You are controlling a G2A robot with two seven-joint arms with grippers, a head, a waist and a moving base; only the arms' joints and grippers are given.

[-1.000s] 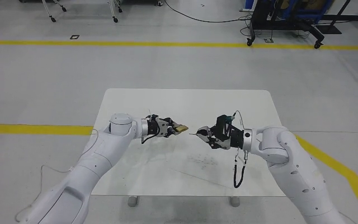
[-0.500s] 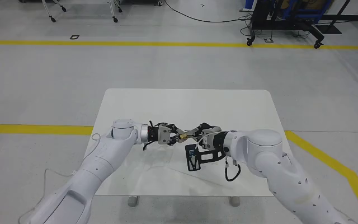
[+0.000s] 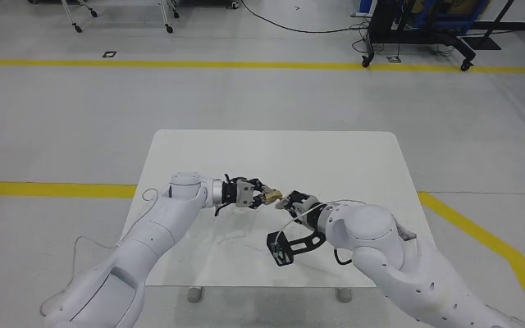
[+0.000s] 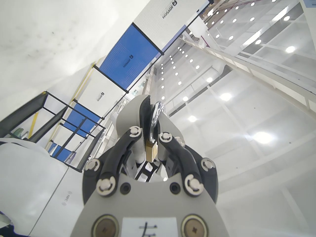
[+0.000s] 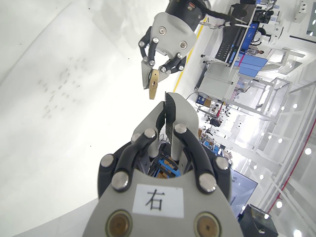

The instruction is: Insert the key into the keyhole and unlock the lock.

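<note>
Left gripper [image 4: 153, 114]: fingers clamped on the brass lock [image 4: 151, 150].
Lock: held in the air over the table, its keyhole face turned toward the right gripper, with a small gap between them.
Right gripper [image 5: 167, 104]: fingers pressed together just beside the lock; a thin key sits between them.
Table [image 3: 246, 148]: white, under both grippers, with faint dark scuffs.

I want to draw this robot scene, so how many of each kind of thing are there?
Grey-and-black robot grippers: 2 (left gripper, right gripper)
Brass block-shaped padlock: 1
Thin key: 1
White rectangular table: 1
Total: 5
</note>
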